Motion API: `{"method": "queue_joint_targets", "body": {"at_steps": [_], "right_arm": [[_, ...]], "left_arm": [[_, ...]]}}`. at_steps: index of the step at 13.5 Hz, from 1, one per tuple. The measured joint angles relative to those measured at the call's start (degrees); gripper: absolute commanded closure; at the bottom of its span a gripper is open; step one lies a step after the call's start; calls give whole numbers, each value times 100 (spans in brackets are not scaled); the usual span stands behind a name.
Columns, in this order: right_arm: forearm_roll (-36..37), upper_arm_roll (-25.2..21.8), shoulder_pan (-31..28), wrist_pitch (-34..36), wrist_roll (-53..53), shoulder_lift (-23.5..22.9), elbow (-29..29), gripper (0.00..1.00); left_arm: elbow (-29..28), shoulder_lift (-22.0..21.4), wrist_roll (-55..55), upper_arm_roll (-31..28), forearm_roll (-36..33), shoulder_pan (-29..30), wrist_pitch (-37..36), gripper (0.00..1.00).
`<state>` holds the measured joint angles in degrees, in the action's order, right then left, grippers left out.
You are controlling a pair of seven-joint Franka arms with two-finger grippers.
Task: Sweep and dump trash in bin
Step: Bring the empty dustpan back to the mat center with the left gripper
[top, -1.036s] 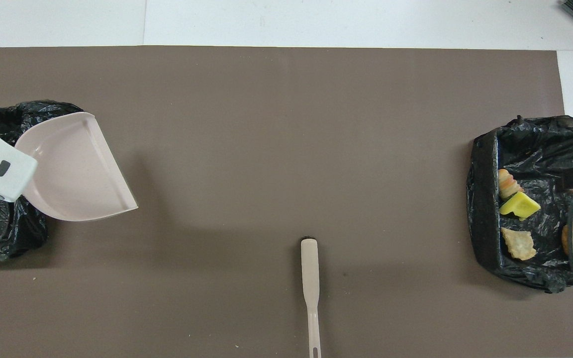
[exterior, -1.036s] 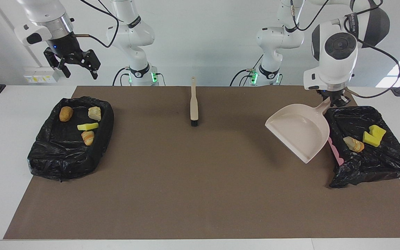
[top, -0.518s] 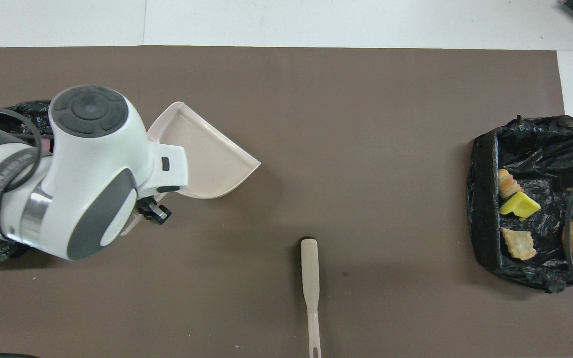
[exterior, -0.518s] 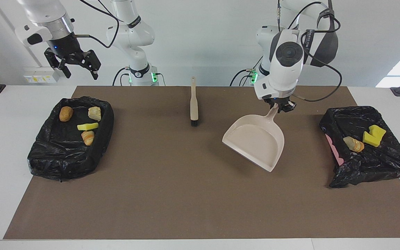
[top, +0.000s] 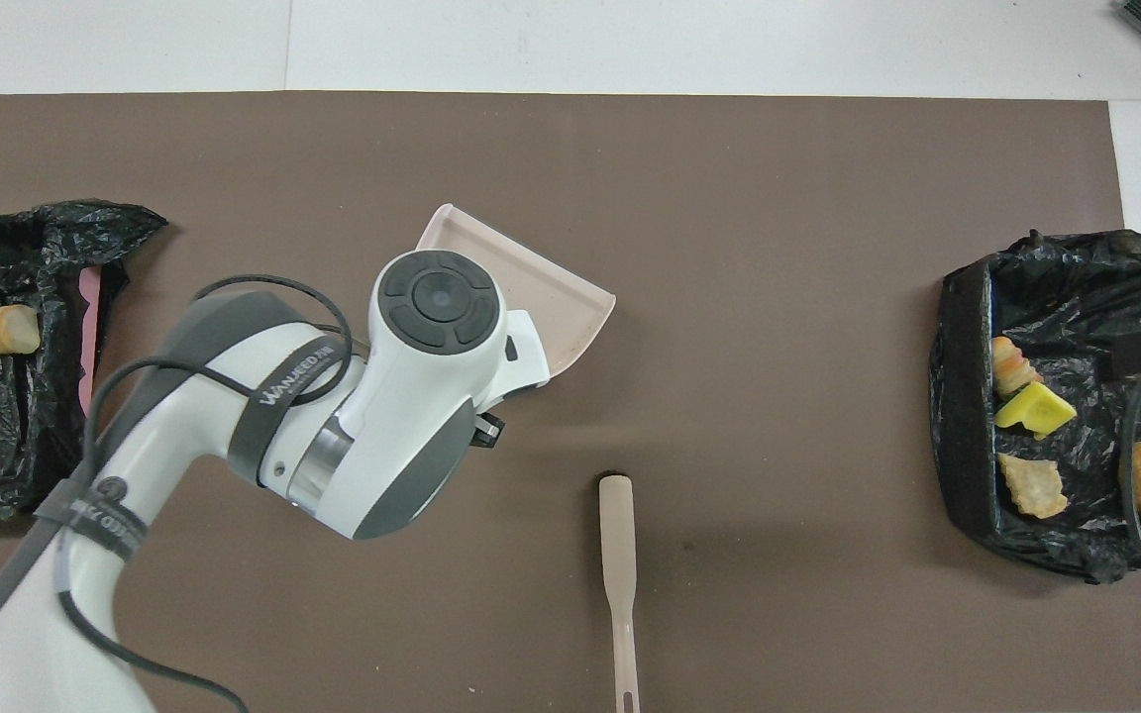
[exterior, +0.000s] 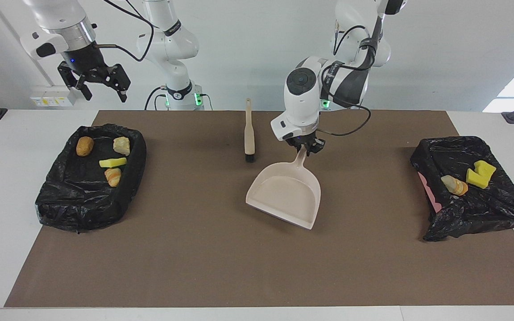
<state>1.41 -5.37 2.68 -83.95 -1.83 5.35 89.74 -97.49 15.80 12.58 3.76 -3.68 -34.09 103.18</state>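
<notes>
Gripping the handle of the beige dustpan (exterior: 286, 193), the left gripper (exterior: 305, 148) is clamped shut on it, and the pan hangs tilted with its open mouth pointing away from the robots, over the middle of the brown mat (exterior: 221, 263). Whether the pan's lip touches the mat I cannot tell. In the overhead view the left arm's wrist covers most of the pan, leaving only the mouth end of the dustpan (top: 541, 297) showing. The left arm comes in from its base and bends down steeply, wrist nearly vertical above the handle. The brush (exterior: 249, 130) lies flat on the mat just beside the dustpan, toward the right arm's end and nearer to the robots. The right gripper (exterior: 97, 83), fingers spread and holding nothing, waits high over the black-lined bin (exterior: 56, 196) at its own end of the table, well apart from the dustpan. The trash (exterior: 112, 162) lies in that bin, four pieces; more scraps (exterior: 480, 173) sit in the other bin (exterior: 484, 214) at the left arm's end.
</notes>
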Motion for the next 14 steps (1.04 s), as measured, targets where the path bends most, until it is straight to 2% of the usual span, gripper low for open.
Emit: {"method": "queue_joint_targets", "body": {"at_steps": [4, 6, 7, 8, 12, 14], "right_arm": [[0, 3, 0, 0, 0, 0, 0, 0], [0, 3, 0, 0, 0, 0, 0, 0], [0, 3, 0, 0, 0, 0, 0, 0], [0, 3, 0, 0, 0, 0, 0, 0], [0, 4, 0, 0, 0, 0, 0, 0], [0, 4, 0, 0, 0, 0, 0, 0]], "left_arm": [[451, 746, 1109, -1, 232, -282, 629, 100], [973, 1295, 1566, -4, 444, -382, 745, 100], [1211, 1513, 1648, -5, 516, -388, 747, 22], [1384, 1660, 1673, -17, 529, -387, 746, 0], [1586, 1711, 1684, -96, 529, -379, 739, 0], [1624, 1596, 1463, -178, 528, -276, 720, 0]]}}
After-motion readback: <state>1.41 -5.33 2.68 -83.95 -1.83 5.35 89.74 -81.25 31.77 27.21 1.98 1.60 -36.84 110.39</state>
